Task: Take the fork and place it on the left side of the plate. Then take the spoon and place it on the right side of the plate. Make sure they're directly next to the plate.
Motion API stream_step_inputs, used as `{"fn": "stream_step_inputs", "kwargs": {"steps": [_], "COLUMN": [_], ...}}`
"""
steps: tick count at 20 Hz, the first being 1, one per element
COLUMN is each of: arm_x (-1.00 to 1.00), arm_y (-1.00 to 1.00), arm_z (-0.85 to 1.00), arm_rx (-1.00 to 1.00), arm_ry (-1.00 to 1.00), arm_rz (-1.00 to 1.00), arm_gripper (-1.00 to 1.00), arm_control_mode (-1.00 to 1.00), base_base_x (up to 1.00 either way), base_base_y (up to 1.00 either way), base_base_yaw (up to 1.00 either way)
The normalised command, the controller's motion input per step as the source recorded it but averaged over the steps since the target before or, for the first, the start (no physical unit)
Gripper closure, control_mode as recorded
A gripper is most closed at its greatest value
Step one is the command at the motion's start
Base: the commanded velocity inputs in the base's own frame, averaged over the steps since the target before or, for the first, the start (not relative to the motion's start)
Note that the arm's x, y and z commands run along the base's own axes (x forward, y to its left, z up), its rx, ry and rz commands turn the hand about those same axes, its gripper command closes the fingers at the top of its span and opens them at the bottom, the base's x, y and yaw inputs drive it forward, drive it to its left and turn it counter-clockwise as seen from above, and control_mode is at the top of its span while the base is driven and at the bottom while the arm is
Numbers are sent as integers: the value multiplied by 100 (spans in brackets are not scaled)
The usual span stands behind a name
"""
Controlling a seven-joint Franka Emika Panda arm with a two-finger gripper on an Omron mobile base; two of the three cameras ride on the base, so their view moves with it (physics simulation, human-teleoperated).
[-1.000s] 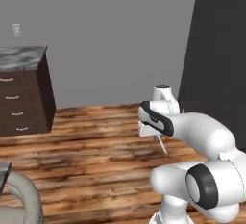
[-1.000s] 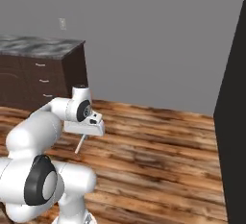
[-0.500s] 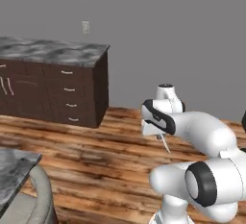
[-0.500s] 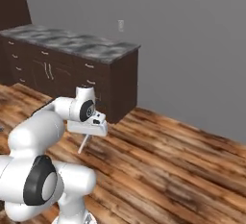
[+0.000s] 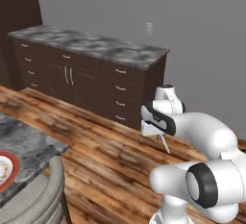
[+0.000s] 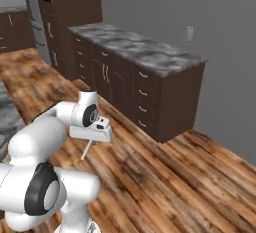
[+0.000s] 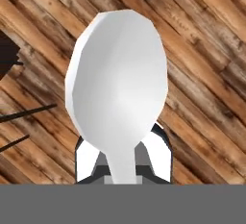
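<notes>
My pincer [image 7: 122, 172] was clamped tight on the spoon [image 7: 117, 83], a plain whitish thing with a smooth oval bowl and a thin handle, held above the wood floor [image 7: 202, 50]. It bore no readable writing. The plate [image 5: 6, 170] sat on a grey counter [image 5: 26, 143].

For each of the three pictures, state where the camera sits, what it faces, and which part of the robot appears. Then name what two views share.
Left base view: behind-left of arm, facing cabinets, plate; arm lower right.
Right base view: behind-right, facing cabinets; arm lower left.
Hand view: on the hand, facing floor; shut gripper holds spoon.
Shared: both base views show spoon, cabinets.
</notes>
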Motion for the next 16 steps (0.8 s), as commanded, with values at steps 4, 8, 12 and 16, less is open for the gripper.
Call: {"fn": "stream_step_inputs", "kwargs": {"steps": [4, 8, 12, 16], "arm_x": [0, 0, 0, 0], "arm_y": [0, 0, 0, 0], "arm_z": [0, 0, 0, 0], "arm_rx": [0, 0, 0, 0], "arm_ry": [0, 0, 0, 0], "arm_rz": [0, 0, 0, 0], "arm_gripper": [100, 100, 100, 100], "arm_control_mode": [100, 100, 100, 100], "base_base_x": [65, 68, 70, 70], "base_base_y": [-8, -14, -17, -15], "base_base_yaw": [54, 48, 44, 44]}}
